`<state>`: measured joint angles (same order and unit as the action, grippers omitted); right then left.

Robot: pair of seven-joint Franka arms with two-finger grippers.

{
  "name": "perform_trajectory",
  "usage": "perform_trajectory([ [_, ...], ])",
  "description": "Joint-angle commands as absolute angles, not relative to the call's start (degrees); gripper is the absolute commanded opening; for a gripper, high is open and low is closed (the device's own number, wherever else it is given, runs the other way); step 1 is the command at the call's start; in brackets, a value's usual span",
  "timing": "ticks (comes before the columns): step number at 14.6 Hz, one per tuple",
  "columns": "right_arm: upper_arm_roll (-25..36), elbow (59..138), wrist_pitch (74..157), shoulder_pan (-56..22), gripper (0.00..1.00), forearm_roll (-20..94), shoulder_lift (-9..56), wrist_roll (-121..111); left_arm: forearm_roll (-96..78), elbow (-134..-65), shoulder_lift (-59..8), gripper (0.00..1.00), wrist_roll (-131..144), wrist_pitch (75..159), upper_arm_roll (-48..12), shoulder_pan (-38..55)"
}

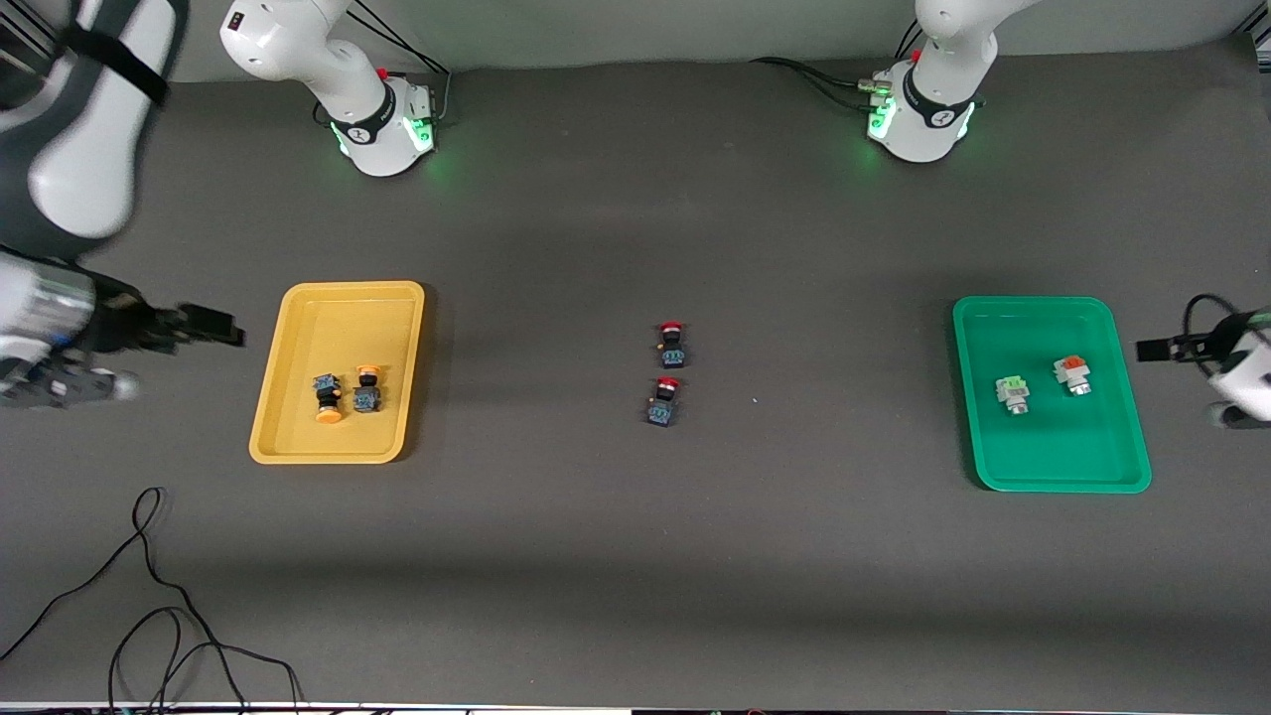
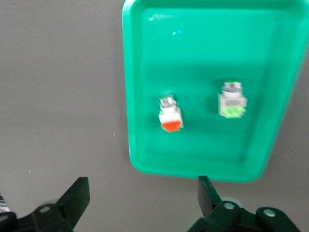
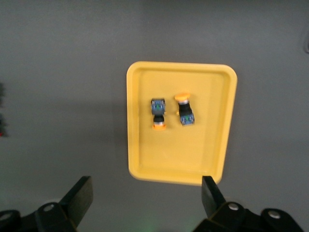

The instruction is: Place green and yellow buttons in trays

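Observation:
The mustard yellow tray [image 1: 338, 318] holds two yellow-capped buttons [image 1: 328, 397] [image 1: 367, 389], lying side by side. They also show in the right wrist view [image 3: 158, 115] [image 3: 184, 110] in the yellow tray [image 3: 133, 145]. The green tray [image 1: 1033, 328] holds a pale-green-marked button [image 1: 1013, 393] and an orange-red-marked button [image 1: 1072, 374]. Both show in the left wrist view [image 2: 232, 100] [image 2: 170, 115] in the green tray [image 2: 126, 96]. My right gripper [image 1: 204, 326] [image 3: 145, 198] is open and empty over the table beside the yellow tray. My left gripper [image 1: 1157, 349] [image 2: 142, 198] is open and empty beside the green tray.
Two black switches with red caps [image 1: 672, 345] [image 1: 663, 401] lie in the middle of the table between the trays. A loose black cable [image 1: 159, 616] curls on the table nearer to the front camera than the yellow tray.

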<state>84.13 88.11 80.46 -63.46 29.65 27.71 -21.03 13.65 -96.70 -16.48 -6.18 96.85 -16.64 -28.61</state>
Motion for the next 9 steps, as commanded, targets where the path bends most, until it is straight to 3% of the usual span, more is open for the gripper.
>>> perform_trajectory([
  [1, 88.1, 80.1, 71.5, -62.6, 1.0, 28.0, 27.8, -19.4, 10.1, -91.5, -13.6, 1.0, -7.5, 88.0, -18.5, -28.6],
  [3, 90.0, 75.5, 68.9, -62.6, 1.0, 25.6, 27.7, -19.6, 9.3, -90.7, -10.5, 1.0, -7.1, 84.2, -21.0, -28.6],
  [6, 89.5, 74.8, 68.8, -62.8, 1.0, 24.7, 28.2, -19.6, 5.6, -91.1, -5.7, 1.0, -5.3, 80.6, -23.5, -27.8],
  [9, 89.3, 74.8, 68.8, -63.3, 1.0, 24.7, 28.4, -19.4, 3.2, -92.2, -2.2, 1.0, -2.0, 79.9, -17.7, -17.6],
])
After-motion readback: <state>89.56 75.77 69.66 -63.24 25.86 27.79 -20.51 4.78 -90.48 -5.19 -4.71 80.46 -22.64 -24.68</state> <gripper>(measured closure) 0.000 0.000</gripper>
